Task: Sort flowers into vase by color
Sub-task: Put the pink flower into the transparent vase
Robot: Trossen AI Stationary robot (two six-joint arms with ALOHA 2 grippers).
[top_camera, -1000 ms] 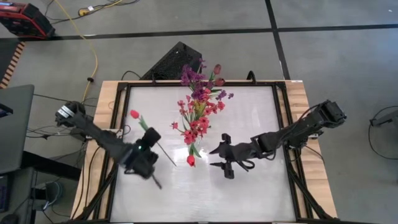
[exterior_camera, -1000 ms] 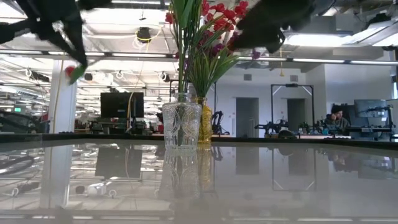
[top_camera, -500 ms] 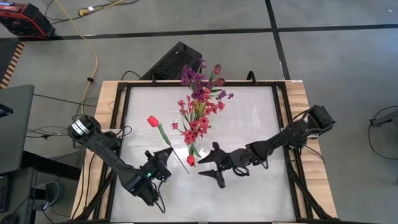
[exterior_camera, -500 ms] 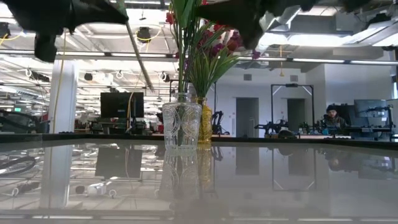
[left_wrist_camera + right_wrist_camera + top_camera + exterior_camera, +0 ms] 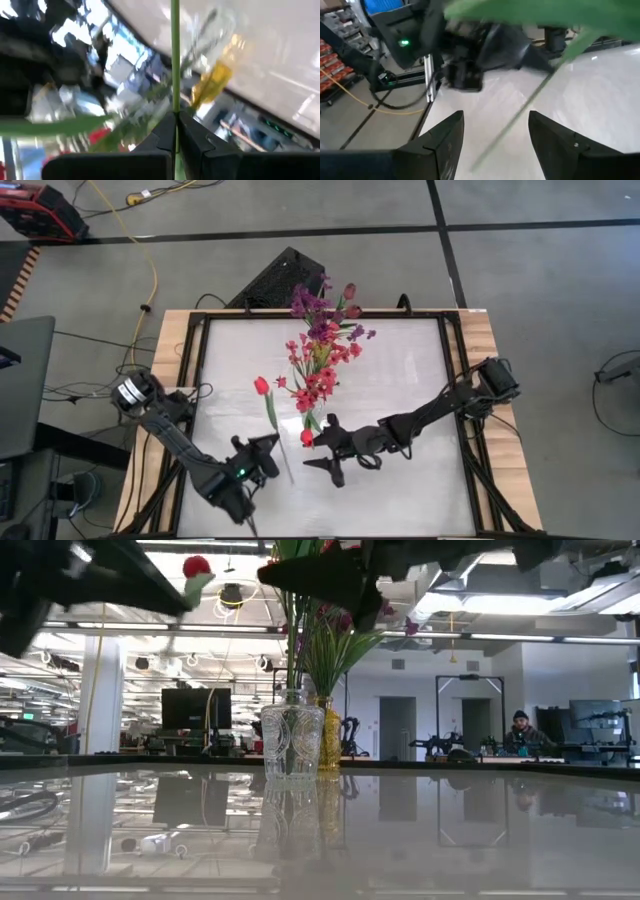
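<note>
1. The left gripper (image 5: 272, 448) is above the near left part of the table (image 5: 400, 480), just left of the vases.
2. Its jaws are shut tight on the thin green stem of a red tulip (image 5: 262, 386); the left wrist view shows the stem (image 5: 175, 60) pinched between the two dark fingers (image 5: 192, 142).
3. From the grip, the stem runs toward the far side, and the red head sits left of the red-pink sprays (image 5: 318, 380), close to them but apart.
4. In the low view the tulip head (image 5: 197, 566) is high up, left of the bouquet's leaves.
5. The right gripper (image 5: 318, 452) is over the near middle of the table, just right of the left gripper and near the clear vase.
6. Its jaws stand wide with nothing between them; the right wrist view shows both fingers (image 5: 445, 137) spread, with a blurred green stem and the left arm beyond them.
7. The clear vase (image 5: 291, 743) stands at the table's middle and holds the red-pink sprays; a red tulip head (image 5: 307, 438) shows at its near side.
8. The yellow vase (image 5: 329, 735) stands right behind it, farther off, with the purple sprays (image 5: 312, 305) and a dark tulip (image 5: 349, 291) above it.
9. A person (image 5: 520, 730) is in the room far behind the table, at the right.
</note>
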